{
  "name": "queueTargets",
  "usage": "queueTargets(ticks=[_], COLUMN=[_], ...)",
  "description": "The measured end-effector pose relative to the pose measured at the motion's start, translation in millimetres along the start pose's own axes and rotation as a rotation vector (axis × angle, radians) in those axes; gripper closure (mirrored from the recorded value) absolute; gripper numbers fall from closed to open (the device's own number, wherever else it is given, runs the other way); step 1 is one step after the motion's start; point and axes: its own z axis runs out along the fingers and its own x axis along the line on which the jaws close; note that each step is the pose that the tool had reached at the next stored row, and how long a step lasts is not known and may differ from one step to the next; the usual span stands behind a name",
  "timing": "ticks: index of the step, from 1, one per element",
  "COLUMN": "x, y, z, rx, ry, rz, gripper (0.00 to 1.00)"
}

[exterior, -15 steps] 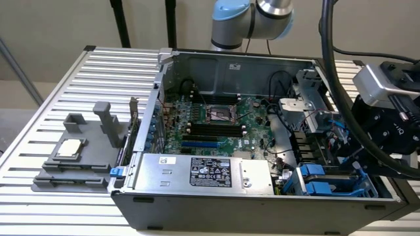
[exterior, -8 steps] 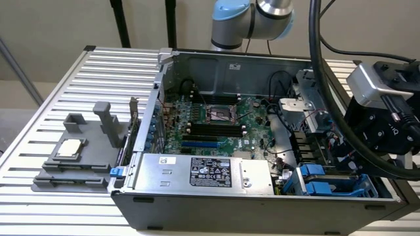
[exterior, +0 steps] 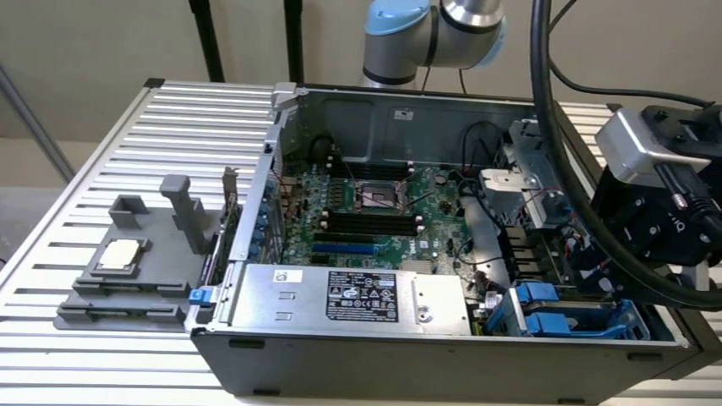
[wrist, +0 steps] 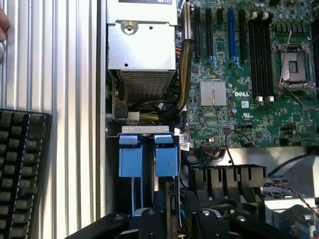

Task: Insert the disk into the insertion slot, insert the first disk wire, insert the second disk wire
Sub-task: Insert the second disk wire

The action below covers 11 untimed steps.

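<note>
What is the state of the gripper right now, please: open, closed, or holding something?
Gripper: it is part open; it sits low over the blue clip tabs of the insertion slot inside the computer case.

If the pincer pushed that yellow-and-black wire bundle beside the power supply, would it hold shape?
Probably not: the yellow-and-black wire bundle hangs in a curve, so it looks floppy. Its ends run behind the perforated silver power supply box, so it would likely spring back rather than slide away.

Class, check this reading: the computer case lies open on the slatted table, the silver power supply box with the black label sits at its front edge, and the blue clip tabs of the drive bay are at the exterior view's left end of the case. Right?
Not quite. The blue clip tabs sit at the exterior view's right end of the computer case, beside the power supply box. The exterior view shows it. The rest holds.
</note>
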Motion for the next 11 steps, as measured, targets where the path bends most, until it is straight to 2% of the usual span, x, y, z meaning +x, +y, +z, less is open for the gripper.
queueTargets(ticks=[3,5,9,11], x=[-0.2,-1.4,-3.6,-7.6], y=[2.8,7.2,10.4,10.9], z=[-2.4,-15.9,-33.7,-37.4], rx=[0.0003,0.0002,0.0002,0.0002], ry=[0.0001,0.0000,0.0002,-0.0001], rz=[0.000,0.000,0.000,0.000], gripper=[0.69,0.69,0.69,0.69])
